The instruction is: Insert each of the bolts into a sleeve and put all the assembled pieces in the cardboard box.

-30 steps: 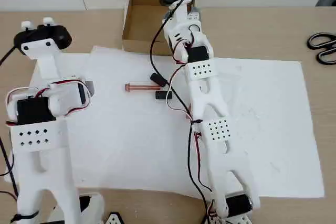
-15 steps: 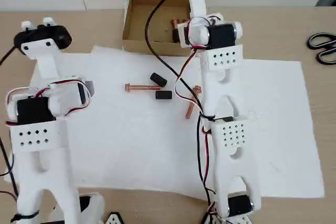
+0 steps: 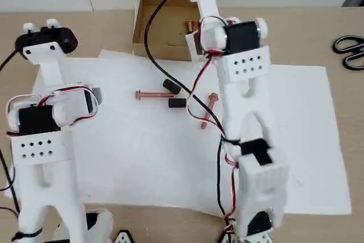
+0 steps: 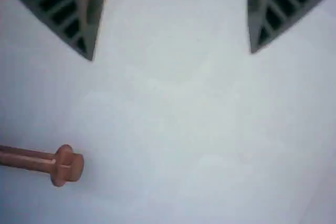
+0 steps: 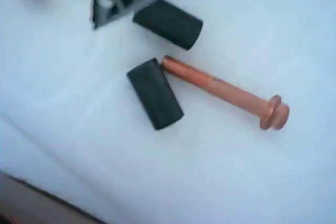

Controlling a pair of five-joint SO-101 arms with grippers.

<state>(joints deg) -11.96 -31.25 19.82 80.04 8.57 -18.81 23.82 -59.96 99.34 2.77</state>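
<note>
Right arm (image 3: 244,66) shifted back, right jaws unclear, left jaws spread, flanged copper bolt (image 4: 58,163), seemingly matte black cylindrical sleeves (image 5: 155,94)

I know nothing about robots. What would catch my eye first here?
Two white arms stand over a white sheet: the left arm at the left, the right arm stretched toward the cardboard box at the far edge. Between them lie two copper bolts and two black sleeves.
</note>
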